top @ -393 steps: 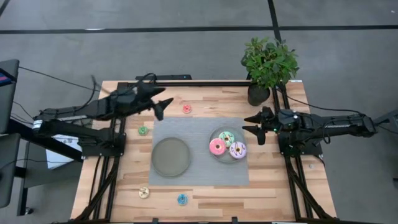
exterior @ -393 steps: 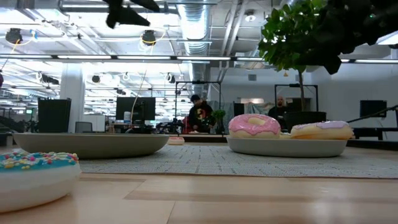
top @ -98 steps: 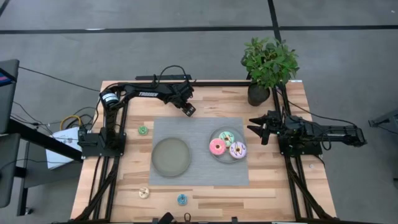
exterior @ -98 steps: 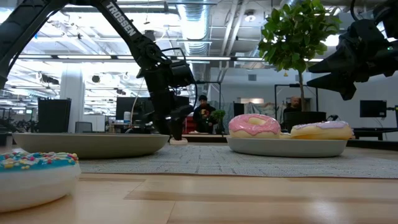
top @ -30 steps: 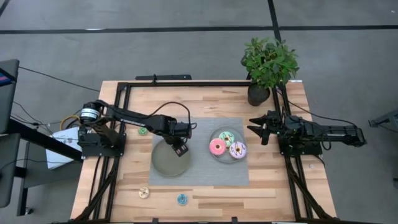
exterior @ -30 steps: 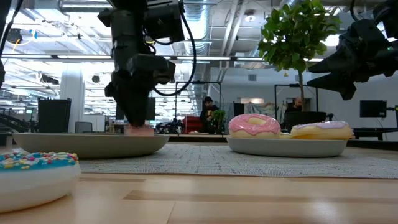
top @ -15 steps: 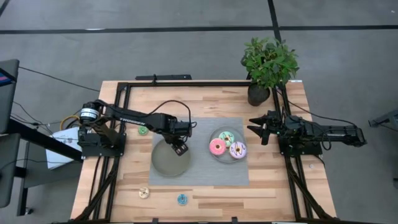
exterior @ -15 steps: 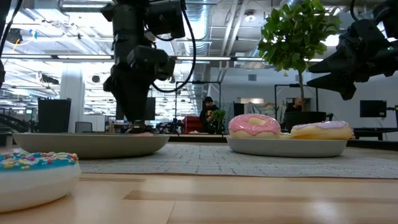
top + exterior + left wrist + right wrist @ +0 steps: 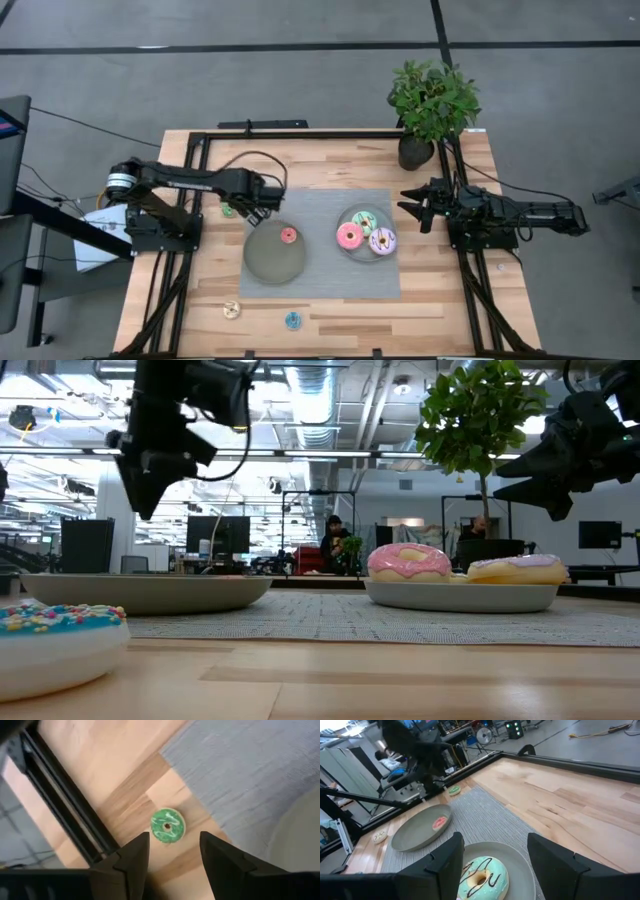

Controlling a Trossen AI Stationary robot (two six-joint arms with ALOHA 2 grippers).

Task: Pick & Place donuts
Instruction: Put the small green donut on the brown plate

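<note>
We had dropped the red donut (image 9: 288, 235) at the left plate's (image 9: 262, 262) two o'clock; our left tool (image 9: 247, 212), open and empty, hovered over the green donut (image 9: 168, 824).

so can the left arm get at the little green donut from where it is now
Probably yes: the left end effector hangs open right over the green donut, which lies alone on bare wood beside the mat.

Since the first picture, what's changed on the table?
The red donut went from the bare wood at the table's far side onto the left plate; the left gripper carried it there, let go, and now hangs open over the green donut. The right gripper, the three big donuts on the right plate and the cream and blue donuts stayed put.
</note>
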